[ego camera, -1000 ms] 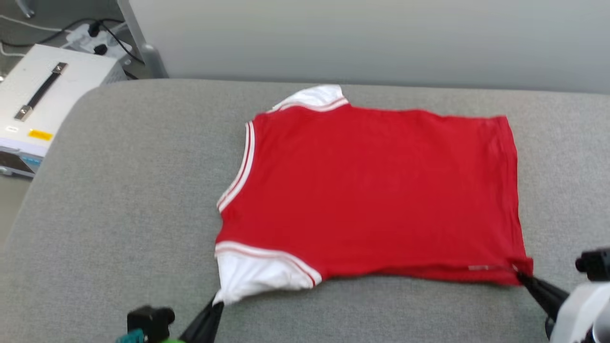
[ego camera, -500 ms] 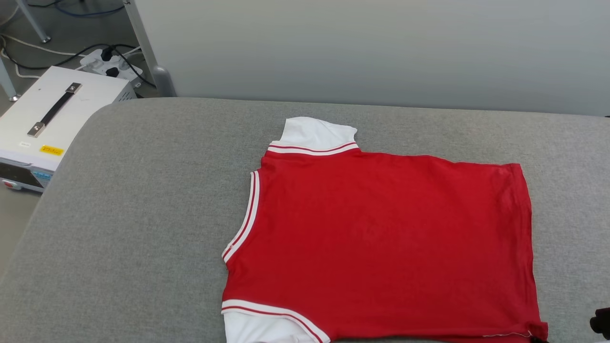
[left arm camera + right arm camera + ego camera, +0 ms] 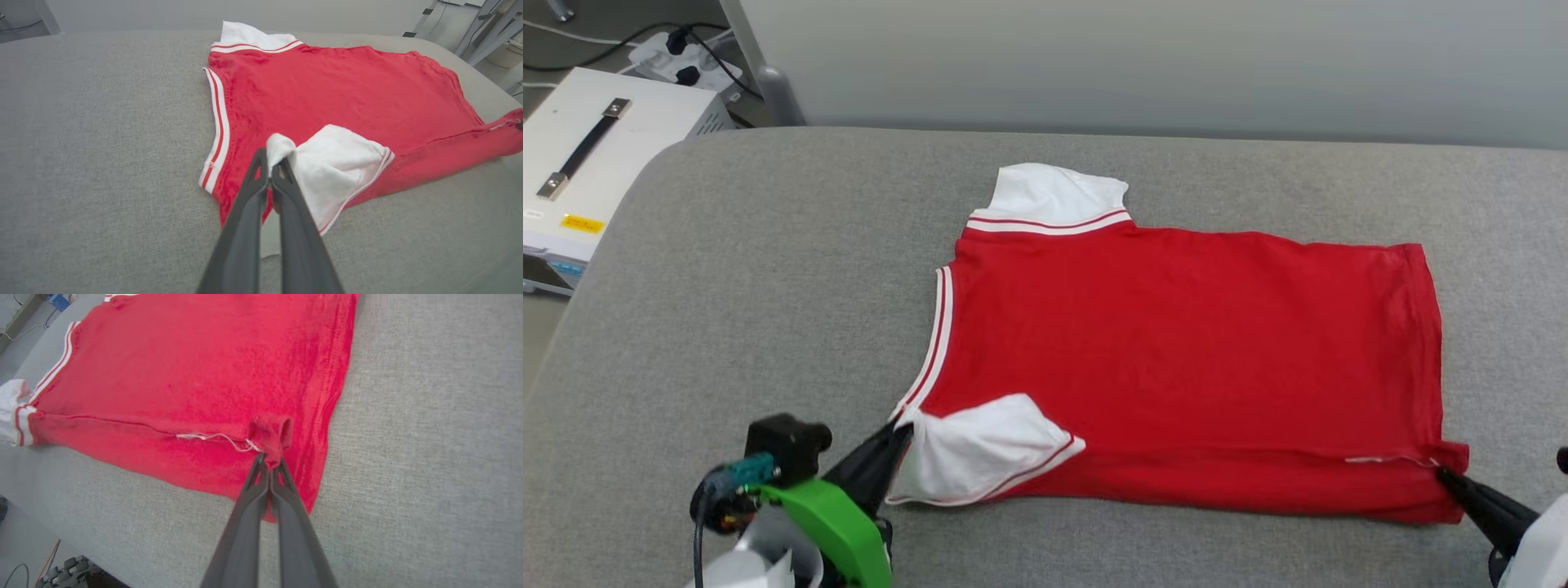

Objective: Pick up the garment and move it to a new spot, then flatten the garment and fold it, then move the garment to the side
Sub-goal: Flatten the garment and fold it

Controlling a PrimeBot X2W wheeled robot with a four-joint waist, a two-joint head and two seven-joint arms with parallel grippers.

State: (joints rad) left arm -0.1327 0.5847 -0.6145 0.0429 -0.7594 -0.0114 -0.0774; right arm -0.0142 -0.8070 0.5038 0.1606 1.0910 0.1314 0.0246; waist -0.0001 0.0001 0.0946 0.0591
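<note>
Both low at near edge of grey pad (image 3: 727, 310). Left gripper (image 3: 270, 162) pinched shut on white sleeve (image 3: 339, 163), flipped onto red body. Right gripper (image 3: 269, 458) clamped on hem corner (image 3: 271, 435). Garment (image 3: 1176, 343) flat mid-pad. White box (image 3: 588, 139) far left, well apart.

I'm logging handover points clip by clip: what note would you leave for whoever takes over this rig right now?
Left gripper: shut on the garment at its near white sleeve, which is turned over onto the red body.
Right gripper: shut on the near hem corner.
Garment: spread flat on the grey cushion, near edge lifted into a narrow fold.
Done: laid out and flattened; fold started.
Left: finish folding, then move it aside.
</note>
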